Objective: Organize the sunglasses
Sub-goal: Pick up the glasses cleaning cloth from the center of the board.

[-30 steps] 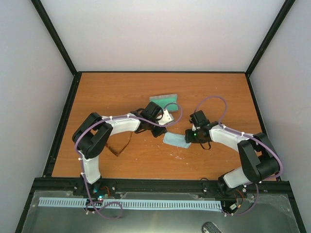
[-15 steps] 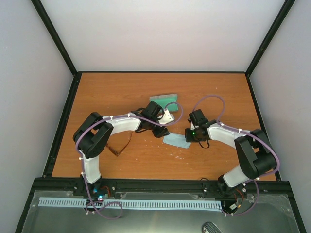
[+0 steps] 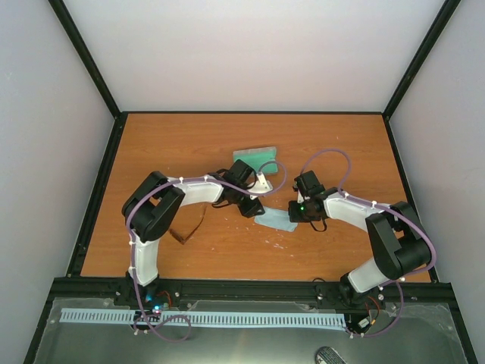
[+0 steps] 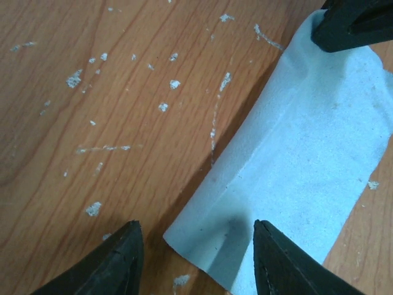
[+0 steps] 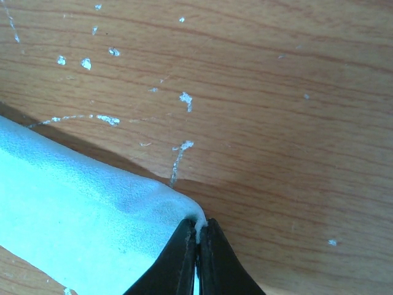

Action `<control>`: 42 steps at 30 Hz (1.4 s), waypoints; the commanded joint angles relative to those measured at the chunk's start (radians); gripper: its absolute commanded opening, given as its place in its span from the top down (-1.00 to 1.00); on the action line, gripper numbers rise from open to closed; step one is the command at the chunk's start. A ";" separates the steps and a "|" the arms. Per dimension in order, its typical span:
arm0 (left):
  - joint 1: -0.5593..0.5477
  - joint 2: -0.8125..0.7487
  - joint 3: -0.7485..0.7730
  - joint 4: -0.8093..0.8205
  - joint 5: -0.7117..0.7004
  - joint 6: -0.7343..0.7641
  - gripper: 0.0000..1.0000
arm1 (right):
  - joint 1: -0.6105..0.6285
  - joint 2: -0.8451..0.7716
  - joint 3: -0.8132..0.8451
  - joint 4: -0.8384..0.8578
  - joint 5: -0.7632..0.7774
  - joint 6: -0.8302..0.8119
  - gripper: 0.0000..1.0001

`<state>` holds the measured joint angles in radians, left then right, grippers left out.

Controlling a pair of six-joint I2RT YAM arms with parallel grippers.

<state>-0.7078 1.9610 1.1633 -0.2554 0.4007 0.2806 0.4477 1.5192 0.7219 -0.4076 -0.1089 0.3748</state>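
Observation:
The sunglasses (image 3: 184,231), thin and reddish-brown, lie on the table under the left arm's elbow, away from both grippers. A light blue cloth (image 3: 274,220) lies flat between the two grippers. My left gripper (image 4: 198,230) is open just above the table, its fingertips either side of the cloth's (image 4: 295,160) near corner without touching it. My right gripper (image 5: 198,224) is shut, pinching a corner of the cloth (image 5: 73,209) and lifting that edge slightly. Its dark fingers (image 4: 353,24) show on the cloth's far end in the left wrist view.
A grey case with green lining (image 3: 256,158) lies open behind the left gripper (image 3: 254,209). The wooden table (image 3: 341,144) is flecked with white marks. Black frame rails run along its edges, with white walls beyond.
My right gripper has shut on the cloth's corner. My left gripper has opened wider and its arm's elbow has shifted right. The cloth and sunglasses stay in place.

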 commanded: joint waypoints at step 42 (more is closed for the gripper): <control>0.219 0.029 0.138 0.018 0.023 -0.098 0.99 | -0.007 0.405 0.531 0.021 -0.045 -0.114 0.94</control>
<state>-0.5179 1.9831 1.2411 -0.2615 0.4301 0.2104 0.4473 1.8709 1.1625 -0.3710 -0.1543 0.2962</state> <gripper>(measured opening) 0.006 0.028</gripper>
